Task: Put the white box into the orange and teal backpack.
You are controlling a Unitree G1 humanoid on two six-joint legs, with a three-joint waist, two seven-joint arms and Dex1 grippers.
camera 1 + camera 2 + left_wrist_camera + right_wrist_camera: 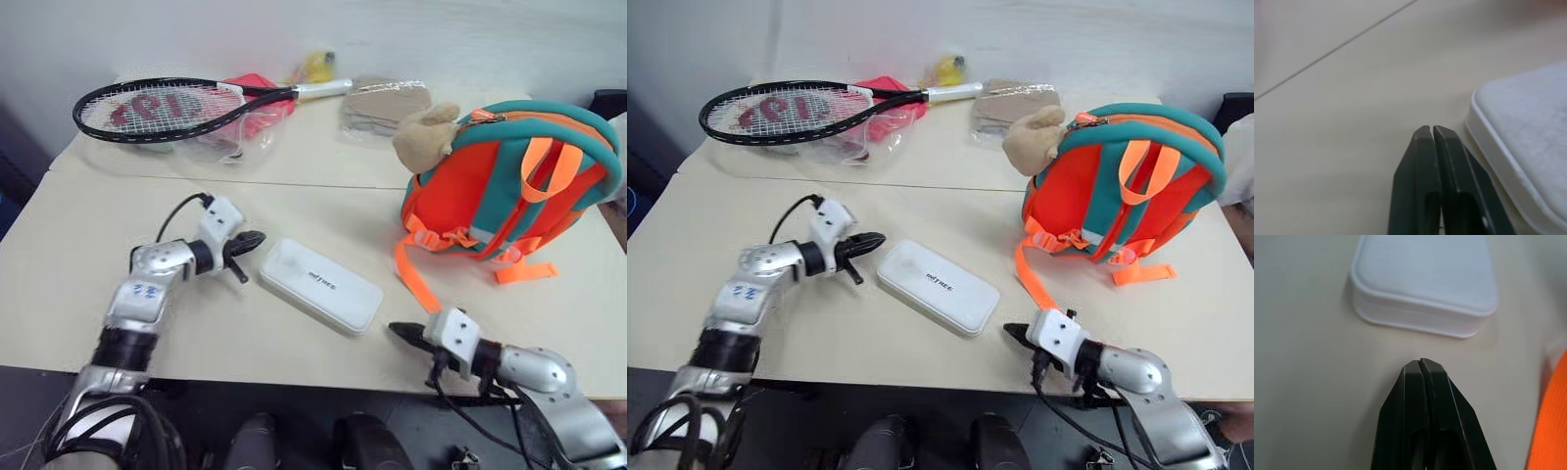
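left eye view shows the orange and teal backpack (509,186); wrist views show white box (1425,279), both jaws together.

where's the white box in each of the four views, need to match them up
Left eye view: white box lies at centre on the table, between the two grippers.
Right eye view: centre, slightly further left.
Left wrist view: one corner at the right edge, beside the shut left gripper.
Right wrist view: one end across the top, beyond the shut right gripper.
Shared landmark: the orange strap of the backpack, at the right wrist view's right edge too.
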